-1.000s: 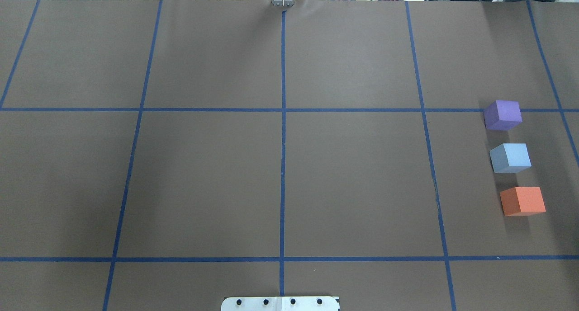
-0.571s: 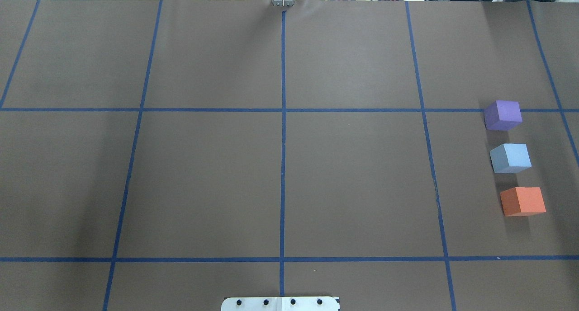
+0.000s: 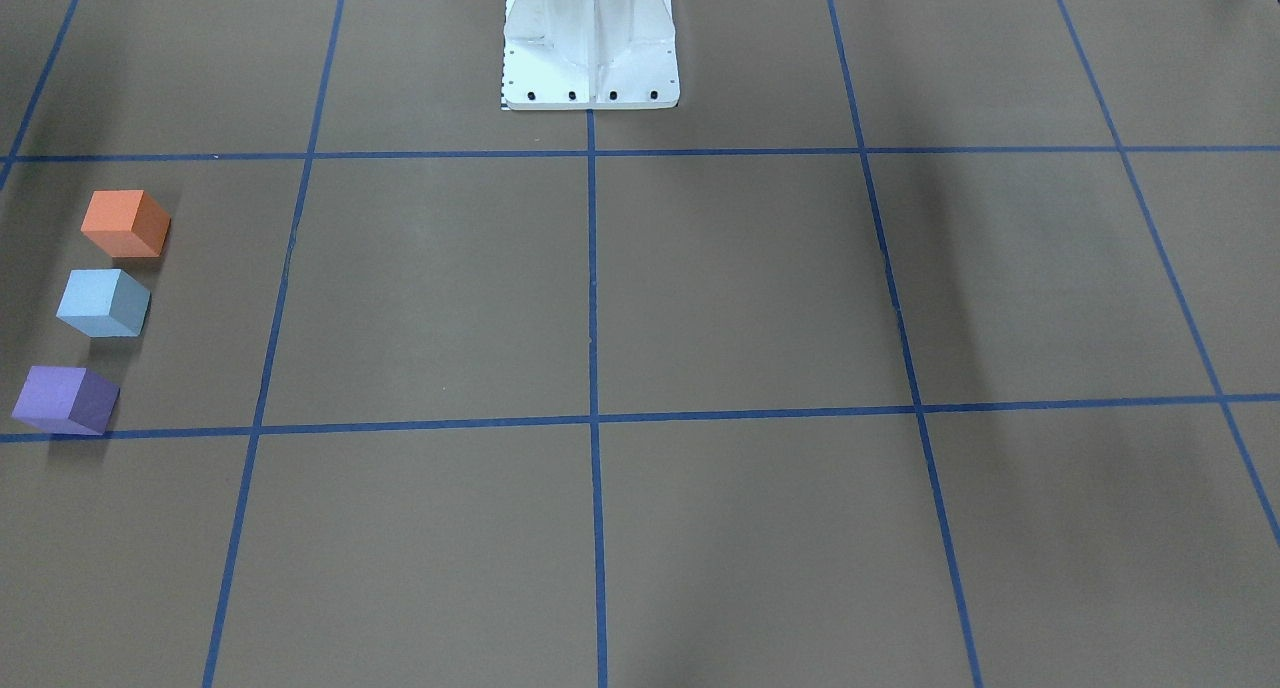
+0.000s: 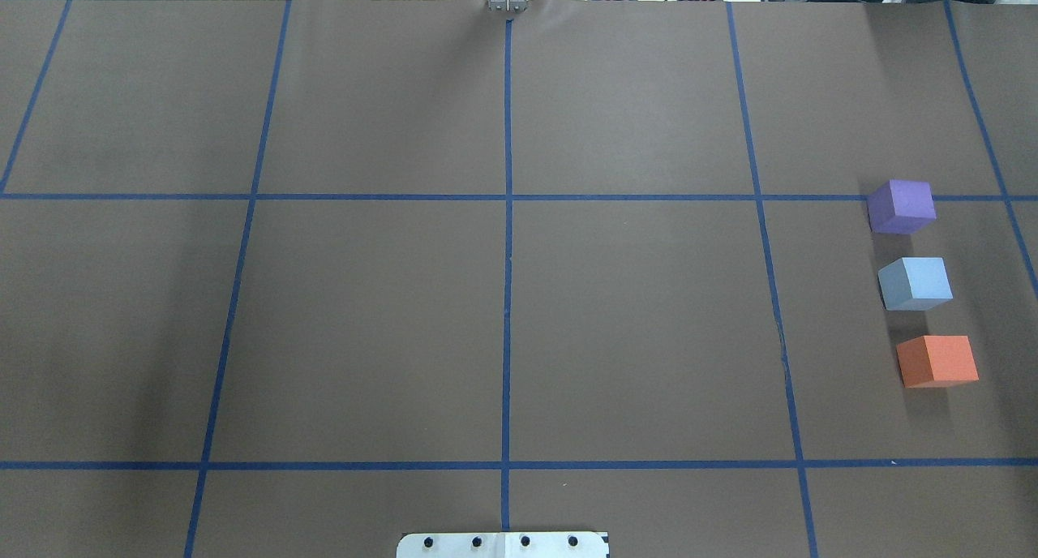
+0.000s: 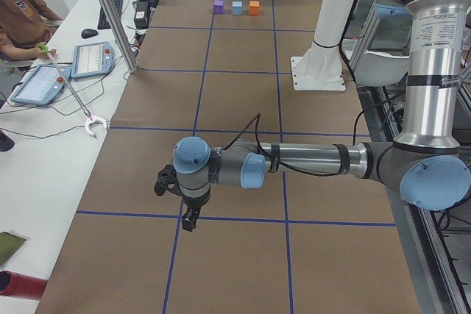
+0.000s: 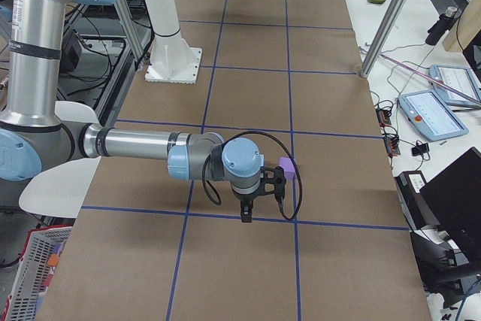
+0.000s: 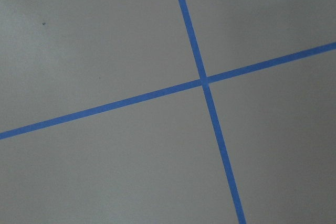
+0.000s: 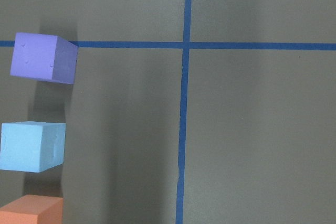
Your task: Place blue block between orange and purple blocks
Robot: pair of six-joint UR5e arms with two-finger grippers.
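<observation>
Near the worktop's right edge hangs the right gripper [image 6: 246, 214], the left gripper [image 5: 188, 218] toward the left edge; both are wide open. By that right edge, blue block [image 4: 915, 283] sits between purple [image 4: 900, 206] and orange [image 4: 937, 361], touching neither: placement looks done.

Right wrist view's bottom edge cuts off the orange block [image 8: 29, 211].
</observation>
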